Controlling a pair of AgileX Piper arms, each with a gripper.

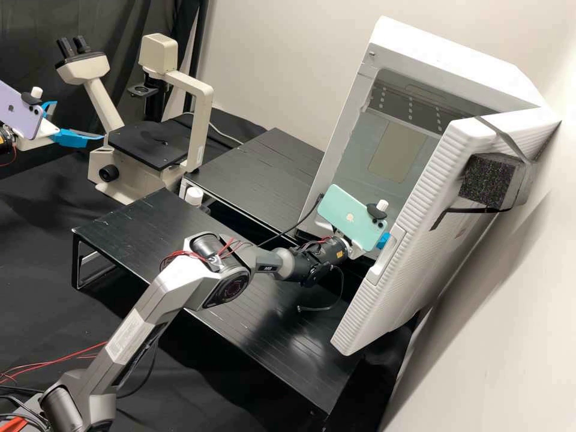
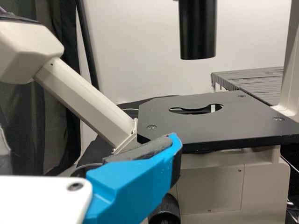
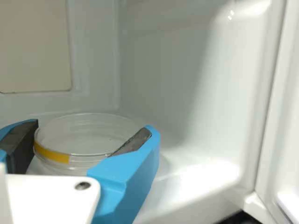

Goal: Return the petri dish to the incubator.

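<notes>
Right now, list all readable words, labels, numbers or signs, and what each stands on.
No readable words or numbers.
Right arm: pale label, print too small.
Green phone: pale logo, wordless.
Purple phone: pale logo, wordless.
Petri dish: yellow strip, no visible writing.

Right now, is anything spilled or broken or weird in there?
I see nothing spilled or broken: the petri dish looks level inside the incubator, at the right end effector. One odd thing: a dark block is strapped to the open door.
</notes>
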